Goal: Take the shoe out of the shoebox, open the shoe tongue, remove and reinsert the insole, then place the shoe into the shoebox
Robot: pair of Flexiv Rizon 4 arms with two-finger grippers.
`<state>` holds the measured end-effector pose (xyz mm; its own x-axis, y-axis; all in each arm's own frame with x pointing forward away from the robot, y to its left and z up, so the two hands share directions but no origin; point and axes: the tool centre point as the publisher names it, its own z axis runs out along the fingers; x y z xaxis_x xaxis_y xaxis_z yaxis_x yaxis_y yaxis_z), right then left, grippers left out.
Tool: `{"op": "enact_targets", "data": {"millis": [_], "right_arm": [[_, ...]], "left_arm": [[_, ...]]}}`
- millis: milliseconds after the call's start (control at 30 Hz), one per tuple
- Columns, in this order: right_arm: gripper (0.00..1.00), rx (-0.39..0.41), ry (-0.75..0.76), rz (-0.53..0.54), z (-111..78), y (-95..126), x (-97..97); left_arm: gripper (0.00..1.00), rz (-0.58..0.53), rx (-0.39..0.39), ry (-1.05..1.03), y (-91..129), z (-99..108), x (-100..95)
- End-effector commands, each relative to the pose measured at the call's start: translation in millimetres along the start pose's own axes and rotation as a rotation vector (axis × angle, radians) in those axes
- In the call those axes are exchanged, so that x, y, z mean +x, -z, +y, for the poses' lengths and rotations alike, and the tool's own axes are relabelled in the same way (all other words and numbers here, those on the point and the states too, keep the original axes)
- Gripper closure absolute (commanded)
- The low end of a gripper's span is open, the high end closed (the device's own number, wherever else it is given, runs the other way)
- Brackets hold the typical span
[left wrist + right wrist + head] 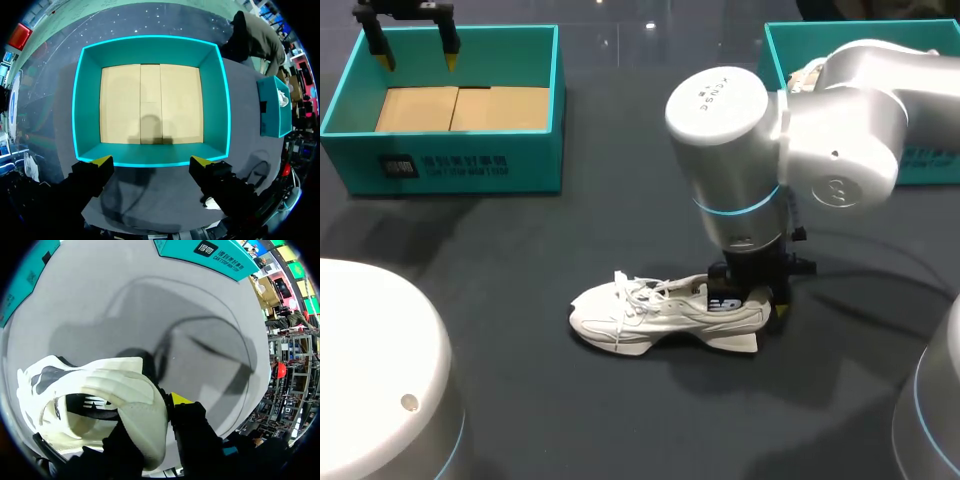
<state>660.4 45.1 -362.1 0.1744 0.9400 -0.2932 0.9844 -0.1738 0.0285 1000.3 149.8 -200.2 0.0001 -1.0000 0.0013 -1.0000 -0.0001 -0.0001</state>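
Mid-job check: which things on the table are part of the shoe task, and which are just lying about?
In the job: white shoe, heel clamped by the right gripper; empty teal shoebox, with the left gripper open above it.

Probably lying about: second teal box at the table's far right, something white inside, cannot tell what.

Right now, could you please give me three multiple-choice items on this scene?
1. The shoe lies: A in a box; B on the table; C in midair.
2. Teal boxes in the head view: A one; B three; C two.
3. The left gripper is: A open, empty; B shut on the shoe; C shut on an insole.
Key: B, its sole rests on the table; C, the left box and the right box; A, its fingers stand apart, holding nothing.
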Motion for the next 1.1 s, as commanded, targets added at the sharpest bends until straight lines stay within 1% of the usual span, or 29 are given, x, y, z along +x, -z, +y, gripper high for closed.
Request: {"op": "enact_targets", "data": {"millis": [33,333,600,667,700,733,800,867,900,933,967,1100], "right_arm": [[1.0,0.002,0.004,0.006,2.1,-4,1.4],[1.0,0.009,0.02,0.048,6.6,-18,2.7],[1.0,0.015,0.033,0.06,7.9,-24,2.7],[0.97,0.018,0.038,0.065,8.3,-25,2.6],[0.93,0.019,0.038,0.065,8.5,-25,2.6],[0.86,0.021,0.039,0.066,8.6,-25,2.5],[0.63,0.024,0.041,0.066,8.9,-25,2.2],[0.54,0.025,0.043,0.065,9.0,-23,1.4],[0.46,0.026,0.043,0.065,8.8,-22,1.0],[0.14,0.025,0.046,0.067,8.8,-21,0.6],[0.0,0.026,0.046,0.069,9.0,-19,0.1],[0.0,0.028,0.053,0.069,9.5,-12,-2.0]], "left_arm": [[0.0,-0.001,-0.001,0.0,0,0,-0.1],[0.0,-0.001,-0.001,0.0,0,0,-0.1],[0.0,-0.001,-0.001,0.0,0,0,-0.1],[0.0,-0.001,-0.001,0.0,0,0,-0.1],[0.0,-0.001,-0.001,0.0,0,0,-0.1],[0.0,-0.001,-0.001,0.0,0,0,-0.1],[0.0,-0.001,-0.001,0.0,0,0,-0.1],[0.0,-0.001,-0.001,0.0,0,0,-0.1],[0.0,-0.001,-0.001,0.0,0,0,-0.1],[0.0,-0.001,-0.001,0.0,0,0,-0.1],[0.0,-0.001,-0.001,0.0,0,0,-0.1],[0.0,-0.001,-0.001,0.0,0,0,-0.1]]}}
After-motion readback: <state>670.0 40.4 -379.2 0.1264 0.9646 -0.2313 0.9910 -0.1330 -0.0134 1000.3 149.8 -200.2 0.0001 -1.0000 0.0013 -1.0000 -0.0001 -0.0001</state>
